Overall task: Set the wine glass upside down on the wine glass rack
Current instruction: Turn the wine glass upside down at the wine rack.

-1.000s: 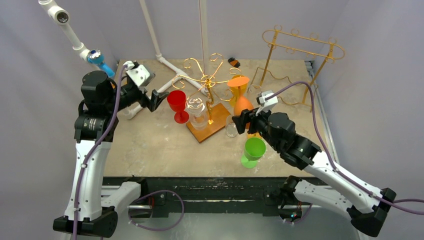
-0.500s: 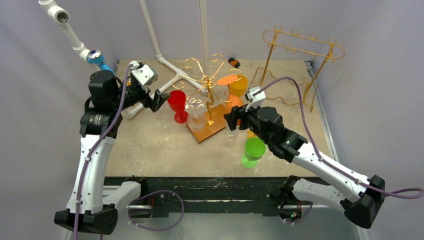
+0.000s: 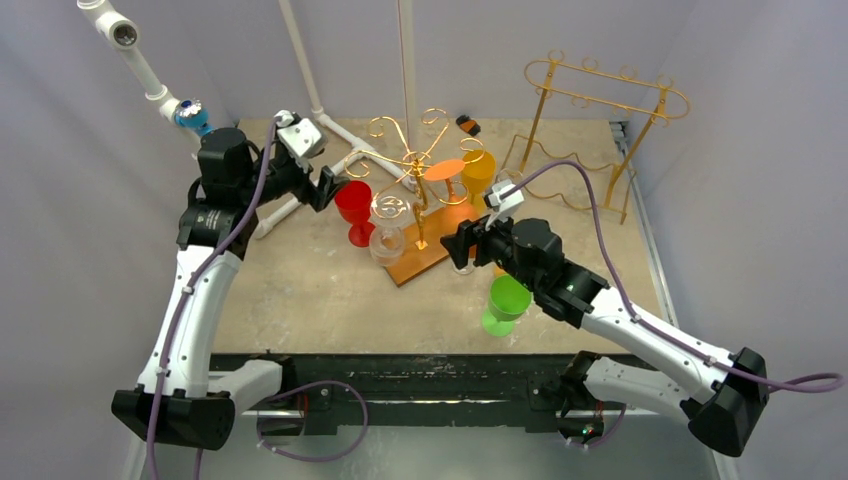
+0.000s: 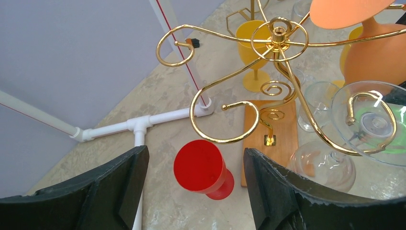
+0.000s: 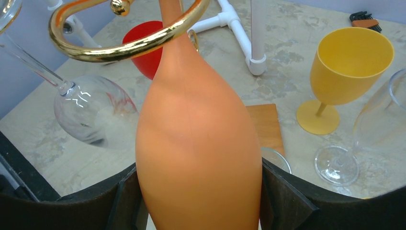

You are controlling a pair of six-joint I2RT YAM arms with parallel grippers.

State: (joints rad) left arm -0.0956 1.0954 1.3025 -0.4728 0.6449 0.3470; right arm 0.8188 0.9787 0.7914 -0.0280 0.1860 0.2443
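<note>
My right gripper point(image 5: 198, 191) is shut on the bowl of the orange wine glass point(image 5: 198, 143), which I hold upside down. Its stem rises through a curled arm of the gold wine glass rack point(image 5: 129, 45). From above, its round foot point(image 3: 445, 168) sits level with the rack's top point(image 3: 415, 160), with the right gripper point(image 3: 462, 243) just right of the wooden base point(image 3: 420, 255). The left gripper point(image 4: 196, 191) is open and empty, hovering over the upright red glass point(image 4: 201, 165), seen from above as point(image 3: 353, 205).
A clear glass point(image 3: 388, 225) hangs upside down on the rack. A yellow glass point(image 5: 344, 72) and a clear glass point(image 5: 378, 124) stand upright behind it. A green glass point(image 3: 505, 300) stands by my right arm. White pipes point(image 3: 300, 200) lie left; another gold rack point(image 3: 600, 100) stands back right.
The right arm carried the orange glass left, up to the rack's arms. The left arm swung right and forward, bringing its open jaws over the red glass.
</note>
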